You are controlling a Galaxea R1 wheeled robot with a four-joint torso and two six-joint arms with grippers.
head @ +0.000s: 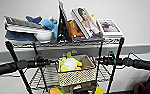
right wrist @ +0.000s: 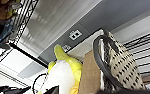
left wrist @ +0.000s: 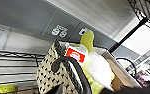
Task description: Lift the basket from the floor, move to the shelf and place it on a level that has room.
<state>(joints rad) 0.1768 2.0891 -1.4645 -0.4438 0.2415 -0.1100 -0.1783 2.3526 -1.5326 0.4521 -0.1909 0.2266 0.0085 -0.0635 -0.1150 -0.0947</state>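
Basket (head: 77,72) resting between both arms at the shelf (head: 111,75), on the wire level (head: 44,77) just under the book tier, near edge overhanging the front. Left gripper (left wrist: 66,75) at the left end and right gripper (right wrist: 108,70) at the right end, a dark handle loop showing by each; fingers open or clamped, cannot tell. Best left on the wires, with the 2 arms now backed away.

The speckled woven basket (head: 77,75), holding yellow-white soft items, sits upright on the shelf's (head: 101,62) wire-grid level (head: 44,77).
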